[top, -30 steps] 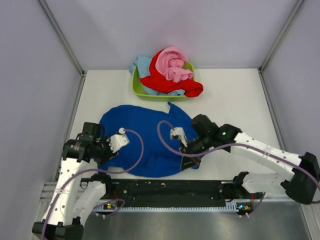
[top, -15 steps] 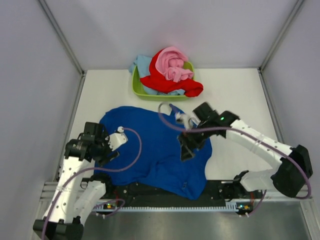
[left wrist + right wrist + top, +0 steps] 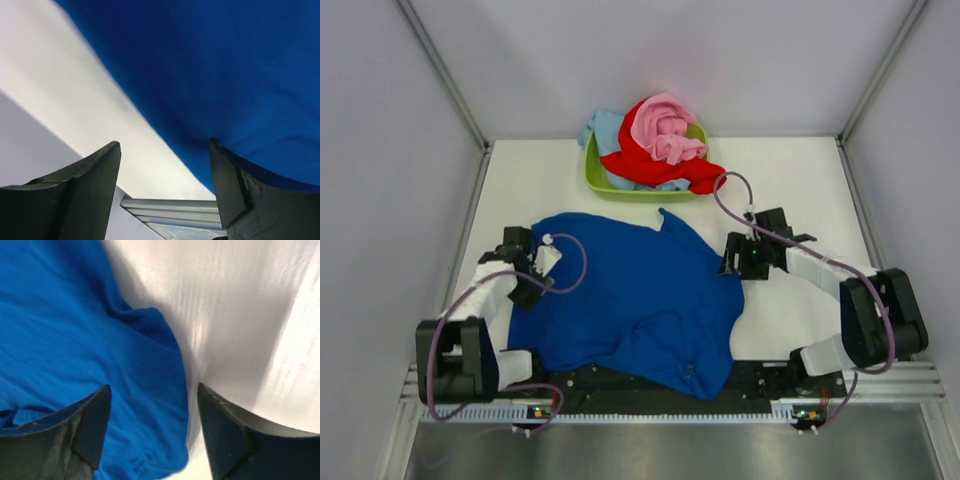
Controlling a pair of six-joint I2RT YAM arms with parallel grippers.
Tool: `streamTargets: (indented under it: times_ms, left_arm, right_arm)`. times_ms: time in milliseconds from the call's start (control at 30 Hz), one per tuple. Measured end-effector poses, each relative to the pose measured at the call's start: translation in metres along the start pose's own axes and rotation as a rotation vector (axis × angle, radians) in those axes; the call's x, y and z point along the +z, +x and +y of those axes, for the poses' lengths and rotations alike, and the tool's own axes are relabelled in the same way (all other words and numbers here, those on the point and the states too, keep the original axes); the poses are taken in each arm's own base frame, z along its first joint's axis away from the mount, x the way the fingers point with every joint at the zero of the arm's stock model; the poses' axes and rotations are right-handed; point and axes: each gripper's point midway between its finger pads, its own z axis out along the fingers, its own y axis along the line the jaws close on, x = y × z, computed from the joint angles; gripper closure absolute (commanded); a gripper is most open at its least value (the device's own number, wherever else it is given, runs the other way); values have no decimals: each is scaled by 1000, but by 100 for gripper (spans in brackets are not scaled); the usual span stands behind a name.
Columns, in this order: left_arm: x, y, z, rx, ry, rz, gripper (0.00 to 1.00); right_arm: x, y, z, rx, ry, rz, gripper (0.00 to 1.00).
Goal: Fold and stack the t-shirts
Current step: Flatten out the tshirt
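1. The blue shirt (image 3: 640, 300) lies spread on the table (image 3: 800, 180), on the near side.
2. The left gripper (image 3: 164, 147) and right gripper (image 3: 154, 389) are at its side edges, fingers apart and empty.
3. Spreading is not finished; the next move is to pinch the right edge to pull it flat.

Lime green tub (image 3: 604, 188) at table (image 3: 790, 180) far edge; aluminium rail (image 3: 670, 412) along near edge.

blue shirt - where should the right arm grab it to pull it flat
Probably pinch the blue shirt at its right side edge, coming from the right over the table. The edge lies loose and wavy there, and the open right end effector straddles it.
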Motion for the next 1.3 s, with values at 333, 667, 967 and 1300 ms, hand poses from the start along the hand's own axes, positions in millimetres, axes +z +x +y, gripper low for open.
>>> streamTargets:
  times_ms: [333, 667, 967, 1300]
  left_arm:
    - [32, 0, -3, 51, 108, 160, 28]
    - [38, -81, 7, 134, 53, 20, 25]
    - [-45, -116, 35, 106, -57, -248, 30]
    - [-60, -18, -34, 363, 80, -213, 29]
  right_arm:
    - [26, -24, -14, 61, 34, -21, 100]
    - [12, -154, -58, 119, 144, -238, 34]
    - [-29, -167, -69, 50, 286, -325, 39]
    - [-33, -79, 83, -281, -71, -235, 55]
